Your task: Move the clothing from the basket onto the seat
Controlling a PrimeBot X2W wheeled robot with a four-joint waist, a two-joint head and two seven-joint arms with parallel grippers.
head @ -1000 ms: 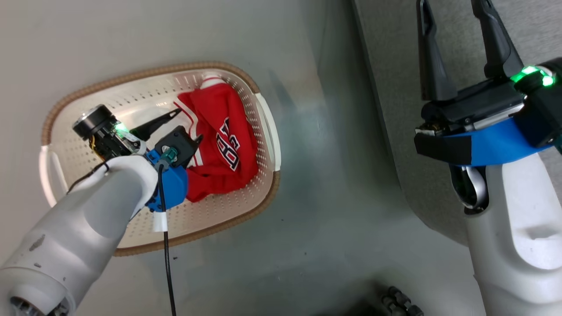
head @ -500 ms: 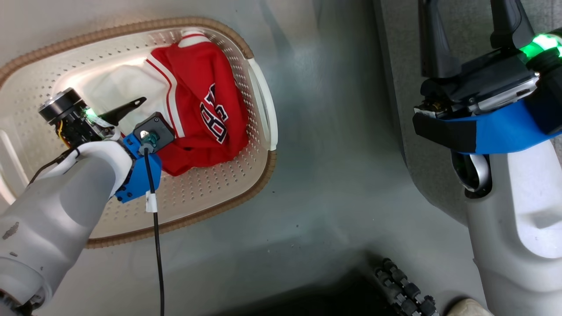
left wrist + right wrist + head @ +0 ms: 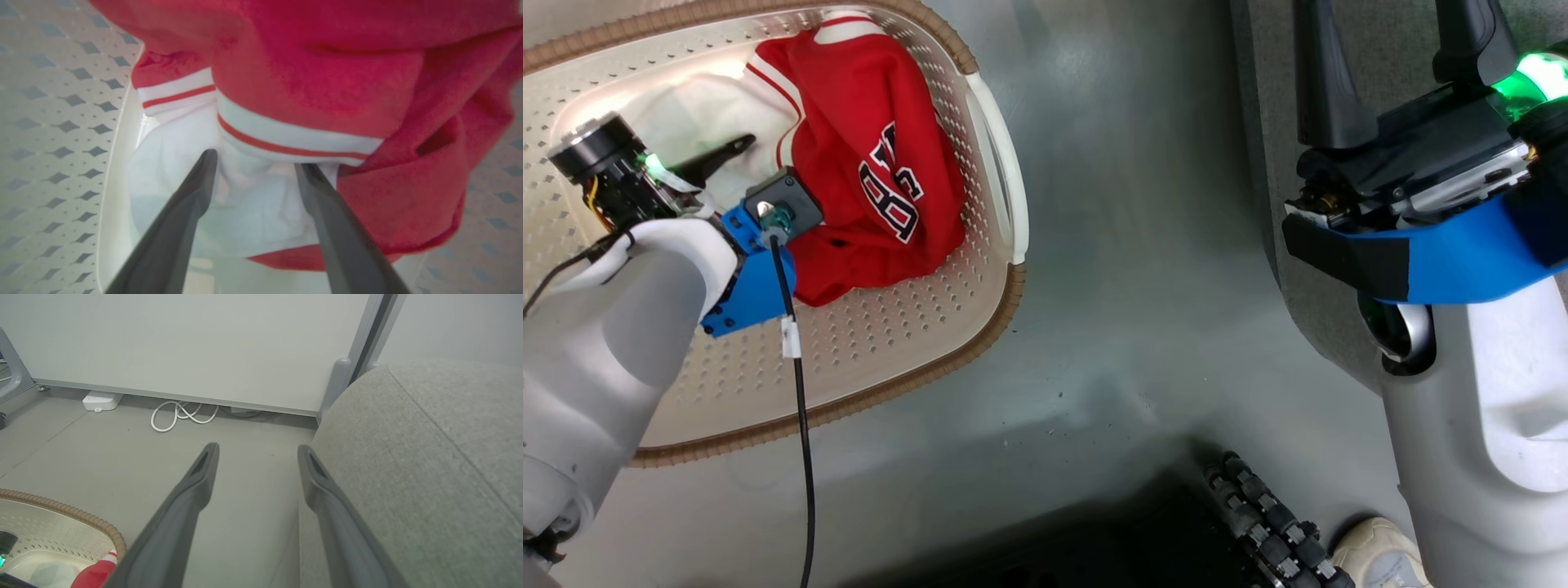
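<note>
Jersey (image 3: 866,163), red with white stripes, is lying in the laundry basket (image 3: 980,327) toward its 2 o'clock side. The left gripper (image 3: 255,161) is hovering there, fingers spread, tips by the white cloth, holding nothing. The right gripper (image 3: 257,451) is hanging spread too, with the grey seat (image 3: 429,457) at its 3 o'clock.

There was one basket (image 3: 1003,171) holding one red jersey (image 3: 866,147). Whether the white cloth (image 3: 249,204) under it was a second garment could not be told. There were two hands, the left hand (image 3: 257,159) and the right hand (image 3: 257,447), one seat (image 3: 429,457), one coiled cable (image 3: 179,414), one white box (image 3: 102,401) and one shoe (image 3: 1372,547).
</note>
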